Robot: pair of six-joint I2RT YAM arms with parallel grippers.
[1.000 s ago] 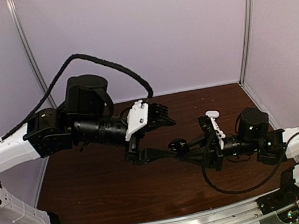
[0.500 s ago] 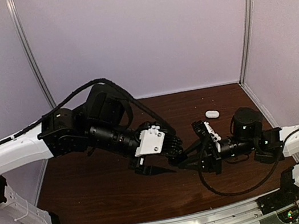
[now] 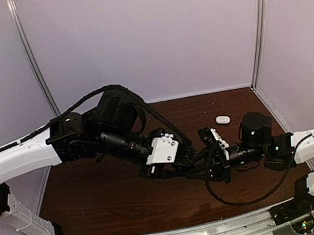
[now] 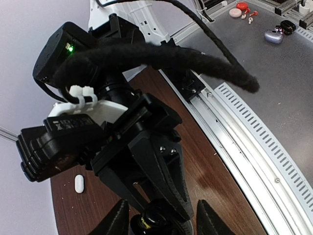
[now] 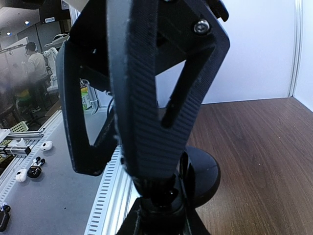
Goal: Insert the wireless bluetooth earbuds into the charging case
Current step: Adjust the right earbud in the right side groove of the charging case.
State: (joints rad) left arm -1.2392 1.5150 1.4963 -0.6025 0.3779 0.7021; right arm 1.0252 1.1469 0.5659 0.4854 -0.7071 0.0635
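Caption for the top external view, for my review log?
Left tool and right tool meet over the table, the right holding a black charging case; white case lies apart beyond them.

A black charging case in the right gripper [image 5: 161, 208]

The table [image 3: 97, 195] is made of smooth, shiny dark wood. The white case [image 3: 223, 119] is made of shiny plastic. The fingers [image 5: 146, 122] are made of dull black plastic with fine ridges. A smooth shine is seen on the black charging case. The cable [image 4: 195, 56] is wrapped in rough black cloth. The rail [image 3: 184, 234] along the bottom is made of silver metal.
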